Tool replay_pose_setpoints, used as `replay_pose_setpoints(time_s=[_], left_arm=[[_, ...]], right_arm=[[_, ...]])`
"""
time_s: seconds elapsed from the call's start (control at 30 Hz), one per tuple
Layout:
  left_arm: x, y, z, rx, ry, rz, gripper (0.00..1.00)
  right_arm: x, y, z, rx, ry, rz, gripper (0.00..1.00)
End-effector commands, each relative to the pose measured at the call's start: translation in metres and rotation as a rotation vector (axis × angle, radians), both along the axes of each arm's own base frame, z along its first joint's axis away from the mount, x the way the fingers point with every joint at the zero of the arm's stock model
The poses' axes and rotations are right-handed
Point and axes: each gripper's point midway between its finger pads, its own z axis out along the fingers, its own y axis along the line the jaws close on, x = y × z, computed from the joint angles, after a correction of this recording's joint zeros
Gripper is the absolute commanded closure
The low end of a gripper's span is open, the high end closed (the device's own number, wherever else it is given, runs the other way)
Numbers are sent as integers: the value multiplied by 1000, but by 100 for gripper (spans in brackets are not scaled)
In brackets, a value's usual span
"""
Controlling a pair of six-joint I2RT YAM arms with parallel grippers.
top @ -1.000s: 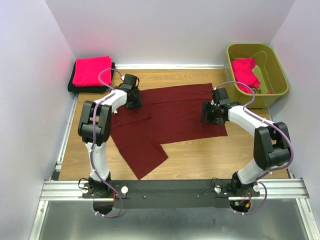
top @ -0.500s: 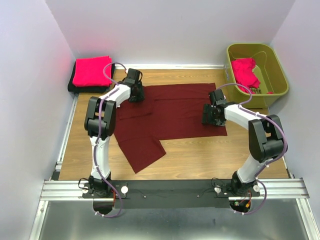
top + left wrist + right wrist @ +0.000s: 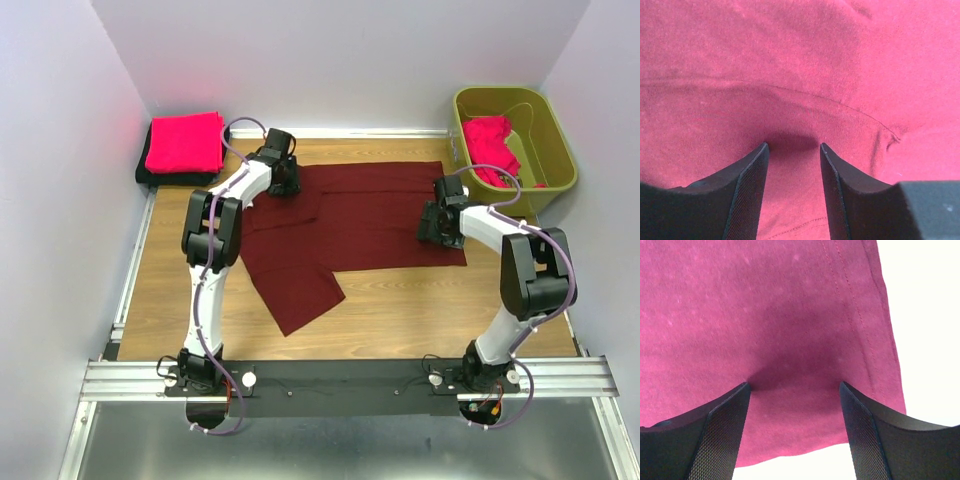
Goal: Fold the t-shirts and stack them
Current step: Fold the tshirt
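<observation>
Near the table's (image 3: 420, 310) far edge, left gripper (image 3: 283, 178) presses the maroon t-shirt (image 3: 360, 215), jaws half-parted; toward the right edge, right gripper (image 3: 440, 222), jaws wide.

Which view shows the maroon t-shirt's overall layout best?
Top external: it alone shows nearly the whole maroon t-shirt lying spread on the table, a part sticking out toward the near edge. The left wrist view gives only a close patch with a seam; the right wrist view, a patch with a stitched hem edge.
</observation>
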Motion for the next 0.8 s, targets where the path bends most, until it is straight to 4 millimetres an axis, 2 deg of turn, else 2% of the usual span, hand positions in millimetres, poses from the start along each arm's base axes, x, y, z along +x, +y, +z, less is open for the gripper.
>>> replay_pose_setpoints(time_s=[0.0, 0.03, 0.07, 0.1, 0.13, 0.17, 0.2, 0.23, 0.27, 0.3, 0.33, 0.37, 0.4, 0.5, 0.53, 0.6, 0.63, 0.77], left_arm=[[-9, -1, 21, -6, 18, 1, 45], [-10, 0, 30, -11, 5, 5, 43], [-9, 10, 56, 18, -47, 41, 43], [-12, 14, 66, 23, -65, 54, 43], [-23, 20, 64, 35, -50, 69, 43], [-29, 27, 88, 38, -91, 89, 43], [-36, 32, 93, 42, -94, 106, 42], [-54, 39, 79, 58, -54, 118, 42], [-76, 50, 78, 73, -35, 139, 42], [-87, 54, 76, 79, -24, 149, 41], [-99, 60, 86, 70, -41, 174, 39], [-111, 63, 69, 81, 5, 181, 39], [-135, 72, 59, 94, 36, 193, 37], [-167, 81, 54, 80, 47, 233, 35], [-188, 87, 35, 94, 95, 243, 35], [-203, 90, 30, 79, 102, 262, 35], [-216, 93, 19, 85, 131, 268, 35], [-226, 93, 5, 69, 145, 276, 37]], right_arm=[[-2, 2, 23, 37, -31, 0, 21], [0, 5, 36, 53, -67, 5, 21], [-1, 6, 42, 66, -82, 4, 20], [-2, 6, 47, 72, -92, 1, 20], [-6, 6, 50, 73, -93, 1, 20], [-8, 6, 60, 78, -116, -3, 20], [-11, 5, 64, 78, -125, -6, 20], [-18, 4, 62, 77, -112, -9, 20], [-22, 2, 70, 75, -132, -16, 20], [-25, 2, 72, 79, -137, -18, 20], [-32, 0, 70, 77, -128, -23, 20], [-35, 0, 72, 80, -134, -25, 20], [-38, 0, 77, 87, -149, -31, 20], [-47, -1, 77, 95, -152, -40, 20], [-48, 0, 81, 102, -164, -39, 20], [-52, 0, 80, 106, -162, -38, 20], [-54, 0, 80, 108, -163, -35, 20], [-56, 1, 78, 112, -159, -25, 20]])
